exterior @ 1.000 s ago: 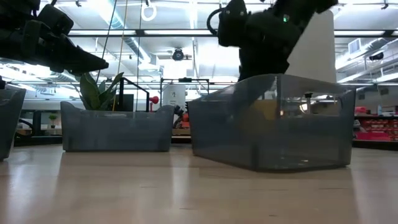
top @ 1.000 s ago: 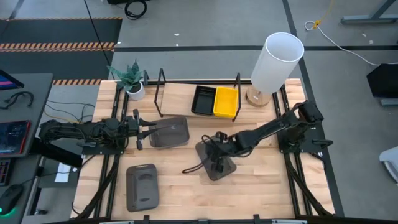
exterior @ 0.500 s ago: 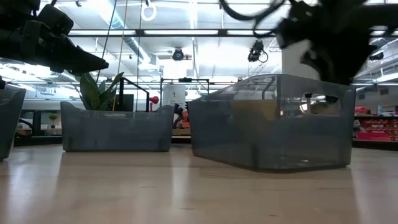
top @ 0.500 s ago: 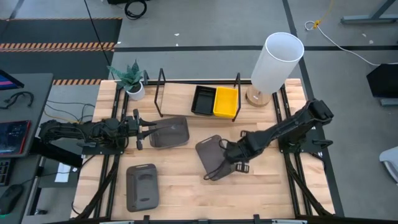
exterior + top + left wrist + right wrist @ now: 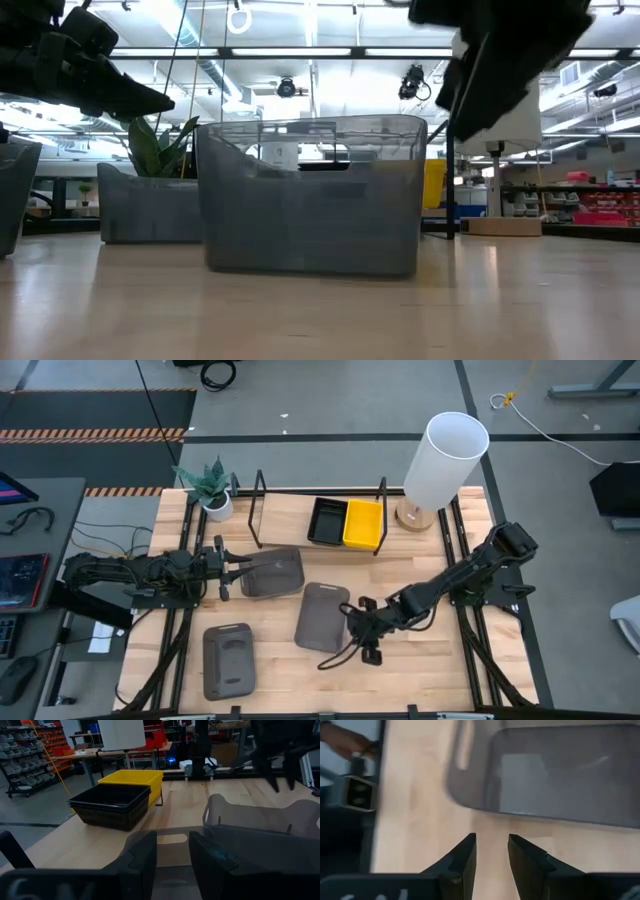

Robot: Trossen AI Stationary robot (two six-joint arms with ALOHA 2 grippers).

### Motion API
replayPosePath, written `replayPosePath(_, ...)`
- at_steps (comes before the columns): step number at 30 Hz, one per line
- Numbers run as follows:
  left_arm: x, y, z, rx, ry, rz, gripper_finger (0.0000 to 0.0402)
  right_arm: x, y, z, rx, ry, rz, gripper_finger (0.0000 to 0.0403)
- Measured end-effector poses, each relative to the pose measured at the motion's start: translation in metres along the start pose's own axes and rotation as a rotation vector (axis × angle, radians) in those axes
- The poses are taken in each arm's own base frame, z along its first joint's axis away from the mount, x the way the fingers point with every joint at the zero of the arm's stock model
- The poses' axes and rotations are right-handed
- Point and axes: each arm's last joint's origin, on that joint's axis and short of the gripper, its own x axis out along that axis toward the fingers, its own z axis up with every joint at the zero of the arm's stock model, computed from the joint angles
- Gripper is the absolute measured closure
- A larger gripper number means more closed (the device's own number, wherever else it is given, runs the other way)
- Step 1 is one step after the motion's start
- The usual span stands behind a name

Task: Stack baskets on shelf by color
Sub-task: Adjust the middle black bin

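Note:
On the shelf [image 5: 285, 518] at the table's far side, a black basket [image 5: 327, 520] and a yellow basket [image 5: 363, 525] stand side by side. Three dark grey baskets rest on their bases on the table. One [image 5: 273, 572] stands before my left gripper [image 5: 238, 568], which is open above its short wall. The middle one [image 5: 322, 617] has my right gripper [image 5: 356, 628] open just off its right side, over bare table [image 5: 492, 840]. The third [image 5: 228, 660] is near the front left. My left gripper's fingertips [image 5: 145, 845] are in the air above the grey basket, just past its short wall and higher than its rim. They do not touch the wall.
A white lamp [image 5: 445, 460] stands at the far right corner and a potted plant [image 5: 210, 485] at the far left. The shelf's black wire loops [image 5: 383, 510] rise at both its ends. Bare tabletop lies near the front right [image 5: 430, 670].
The middle grey basket has slid toward the table's left edge and turned about, so that its long sides now run near to far. My right gripper has come off it, going toward the right and then toward the near edge, tipping more level.

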Motion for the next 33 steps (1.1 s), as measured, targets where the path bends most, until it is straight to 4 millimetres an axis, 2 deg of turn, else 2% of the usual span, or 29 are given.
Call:
replayPosePath(6,0.0,0.0,0.0,0.0,0.0,0.0,0.028,-0.021,0.011,0.006,-0.054,0.032,-0.01,0.0287)
replayPosePath(9,0.0,0.0,0.0,0.0,0.0,0.0,0.028,-0.029,0.009,0.012,-0.112,-0.031,-0.075,0.0287)
replayPosePath(14,0.0,0.0,0.0,0.0,0.0,0.0,0.028,-0.028,-0.009,0.02,-0.123,-0.125,-0.338,0.0287)
replayPosePath(20,0.0,0.0,0.0,0.0,-0.001,0.0,0.028,-0.027,-0.032,0.017,-0.069,-0.045,-0.419,0.0287)
replayPosePath(29,0.0,0.0,0.0,0.0,0.0,-0.001,0.028,-0.025,-0.076,0.049,-0.09,-0.111,-0.402,0.0298)
replayPosePath(33,0.0,0.0,0.0,0.001,0.003,0.0,0.028,-0.019,-0.093,0.065,-0.134,-0.176,-0.32,0.03)
